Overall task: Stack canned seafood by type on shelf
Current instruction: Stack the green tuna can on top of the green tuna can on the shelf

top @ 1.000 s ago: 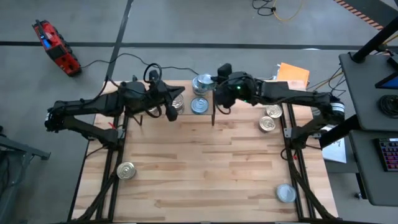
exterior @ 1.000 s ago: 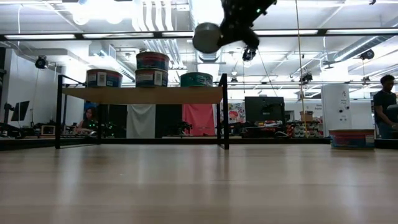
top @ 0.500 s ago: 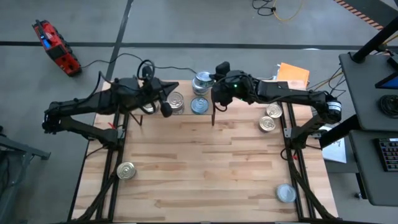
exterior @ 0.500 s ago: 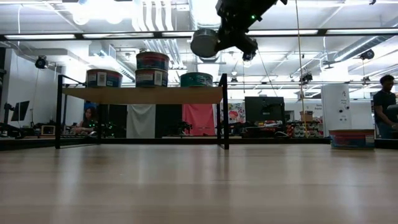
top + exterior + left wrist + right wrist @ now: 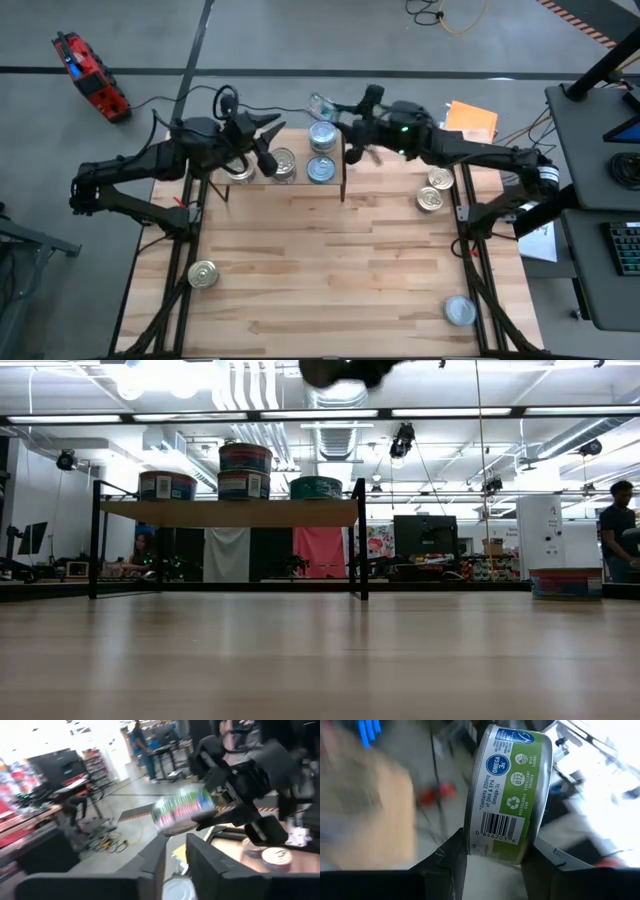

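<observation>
The shelf [image 5: 228,512] stands along the table's far edge and bears several tins [image 5: 245,458], one of them stacked on another [image 5: 321,136]. My right gripper [image 5: 330,106] hovers high above the shelf's right end, shut on a green-labelled tin [image 5: 507,790]. In the low view only a dark bit of that gripper [image 5: 340,370] shows, at the top edge. My left gripper [image 5: 264,156] hangs over the shelf's middle with a narrow gap between its fingers [image 5: 150,865] and nothing in it. Loose tins rest on the tabletop [image 5: 203,273]. My right gripper pinches the green-labelled tin between its two fingers, one on each flat end [image 5: 469,845], near the rim. The fingers reach out about level from the table's right side. The tin is lifted clear, stands on edge and tilts, its label wall toward the wrist camera.
More tins lie on the table at the right [image 5: 430,197] and the near right corner [image 5: 459,310]. The shelf's dark upright end panel [image 5: 361,540] stands below the right gripper. A person [image 5: 620,530] is far off in the room. An orange sheet [image 5: 472,118] lies beyond the table.
My right gripper has risen with the tin, almost leaving the top of the low view, and has rolled, so the tin now tilts. It has also gone toward the table's far edge. My left gripper has drawn a little up and toward the far edge.
</observation>
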Robot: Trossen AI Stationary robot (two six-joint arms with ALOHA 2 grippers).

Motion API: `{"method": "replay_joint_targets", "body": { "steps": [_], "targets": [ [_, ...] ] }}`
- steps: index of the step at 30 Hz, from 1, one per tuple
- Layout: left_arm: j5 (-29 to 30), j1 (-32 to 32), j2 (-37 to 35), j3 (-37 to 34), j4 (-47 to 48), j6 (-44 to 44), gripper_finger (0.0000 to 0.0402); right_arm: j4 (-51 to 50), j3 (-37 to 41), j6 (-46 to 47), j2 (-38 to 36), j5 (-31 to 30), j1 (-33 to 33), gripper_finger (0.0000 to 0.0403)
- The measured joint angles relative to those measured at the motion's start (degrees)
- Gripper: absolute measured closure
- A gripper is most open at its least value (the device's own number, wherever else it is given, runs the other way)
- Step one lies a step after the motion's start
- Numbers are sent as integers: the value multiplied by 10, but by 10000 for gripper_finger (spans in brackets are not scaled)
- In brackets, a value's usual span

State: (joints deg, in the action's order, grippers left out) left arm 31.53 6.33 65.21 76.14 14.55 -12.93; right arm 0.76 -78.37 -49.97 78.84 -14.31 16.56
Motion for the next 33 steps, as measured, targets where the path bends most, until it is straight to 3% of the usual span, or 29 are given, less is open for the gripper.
{"method": "replay_joint_targets", "body": {
  "steps": [2,5,7,10,16,24,27,33],
  "targets": [
    [-19,4,0,3,-4,0,307,33,0,128,-14,97,8,268],
    [-55,12,0,5,-19,1,258,82,0,255,-25,299,31,268],
    [-94,16,1,8,-32,1,224,98,-1,292,-27,341,32,268],
    [-141,17,2,10,-67,5,176,95,0,279,-32,347,25,268],
    [-160,17,16,10,-106,16,115,109,0,298,-32,362,10,268],
    [-185,17,46,11,-146,19,112,124,0,334,-23,379,0,268],
    [-225,19,43,11,-143,28,116,123,0,329,-25,383,-1,268],
    [-232,22,28,10,-101,55,118,115,1,308,-28,379,-1,268]
  ]
}}
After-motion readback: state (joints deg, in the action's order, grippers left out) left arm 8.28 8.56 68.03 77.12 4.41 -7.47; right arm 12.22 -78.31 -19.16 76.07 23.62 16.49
